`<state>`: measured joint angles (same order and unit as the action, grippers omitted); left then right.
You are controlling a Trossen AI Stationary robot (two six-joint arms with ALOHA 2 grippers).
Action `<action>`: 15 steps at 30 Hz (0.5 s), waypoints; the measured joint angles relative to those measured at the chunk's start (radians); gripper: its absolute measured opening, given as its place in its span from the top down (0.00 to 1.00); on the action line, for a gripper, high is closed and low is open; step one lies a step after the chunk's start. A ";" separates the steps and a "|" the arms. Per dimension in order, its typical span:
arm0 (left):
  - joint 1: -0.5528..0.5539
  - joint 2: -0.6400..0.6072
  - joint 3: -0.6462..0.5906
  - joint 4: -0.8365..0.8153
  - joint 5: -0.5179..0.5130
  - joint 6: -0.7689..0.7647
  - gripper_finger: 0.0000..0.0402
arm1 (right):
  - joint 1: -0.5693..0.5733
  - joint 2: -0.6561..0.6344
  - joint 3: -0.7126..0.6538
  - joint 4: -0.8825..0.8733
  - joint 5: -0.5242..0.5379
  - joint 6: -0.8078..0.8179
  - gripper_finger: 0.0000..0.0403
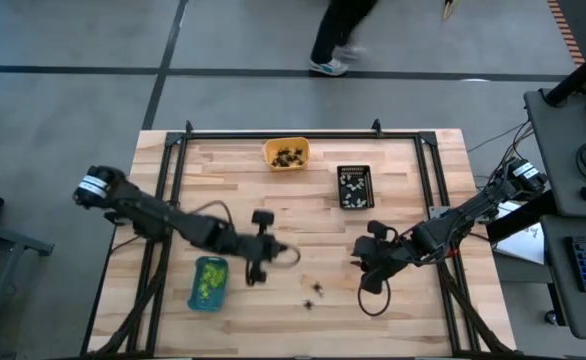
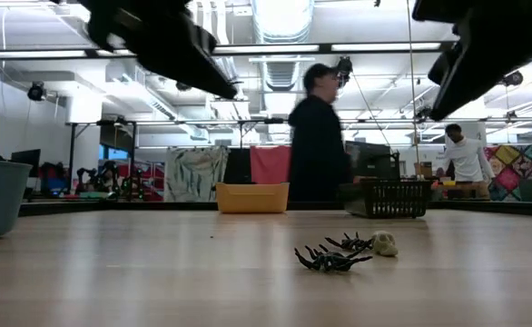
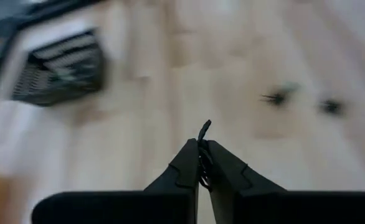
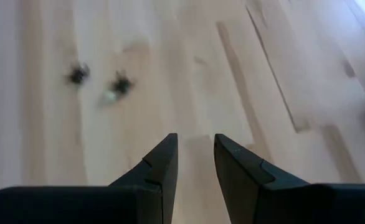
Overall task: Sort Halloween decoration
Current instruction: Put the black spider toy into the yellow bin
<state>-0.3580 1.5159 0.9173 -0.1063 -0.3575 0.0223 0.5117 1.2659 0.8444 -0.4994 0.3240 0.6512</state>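
Clearly the piece in play is a black spider trinket (image 3: 203, 134), pinched between the closed fingers of the left gripper (image 3: 202, 163), with a thin leg sticking out past the tips. In the high view that left gripper (image 1: 256, 268) hangs at about 7 o'clock from the table's middle, just beside the blue tray (image 1: 209, 283) of lime-green pieces; judging by the load, the spider belongs rather in the orange tray (image 1: 286, 153) at 12 o'clock, where dark pieces already lie.

Two more black spiders (image 1: 313, 294) and a whitish piece (image 2: 384, 242) lie loose on the wooden table (image 1: 403, 320) at 6 o'clock, near one another and between the two arms. The black basket (image 1: 355, 187) at 1 o'clock holds whitish pieces, so the pale one likely goes there.

The right gripper (image 4: 194, 163) hovers at about 4 o'clock with its fingers apart and nothing between them, probably waiting clear of the loose trinkets.

A person (image 2: 320, 145) walks beyond the table's far edge.
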 joint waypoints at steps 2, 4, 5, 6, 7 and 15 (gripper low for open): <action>0.068 -0.024 0.000 -0.008 0.000 0.052 1.00 | 0.000 0.000 0.000 0.041 0.000 -0.021 0.76; 0.145 -0.039 0.000 -0.015 0.000 0.097 1.00 | 0.000 0.000 0.000 0.084 0.004 -0.050 0.76; 0.189 -0.044 0.000 -0.015 0.003 0.114 1.00 | 0.000 0.000 0.000 0.104 0.012 -0.069 0.76; 0.233 -0.047 0.000 -0.014 0.008 0.127 1.00 | 0.000 0.000 0.000 0.122 0.018 -0.082 0.76; 0.281 -0.048 0.000 -0.012 0.012 0.139 1.00 | 0.000 0.000 0.000 0.139 0.021 -0.097 0.76; 0.652 -0.009 0.000 0.004 0.037 0.114 1.00 | -0.015 0.000 0.001 0.191 0.047 -0.140 0.76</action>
<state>0.2939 1.5073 0.9176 -0.1020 -0.3202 0.1367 0.4964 1.2659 0.8452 -0.3082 0.3714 0.5114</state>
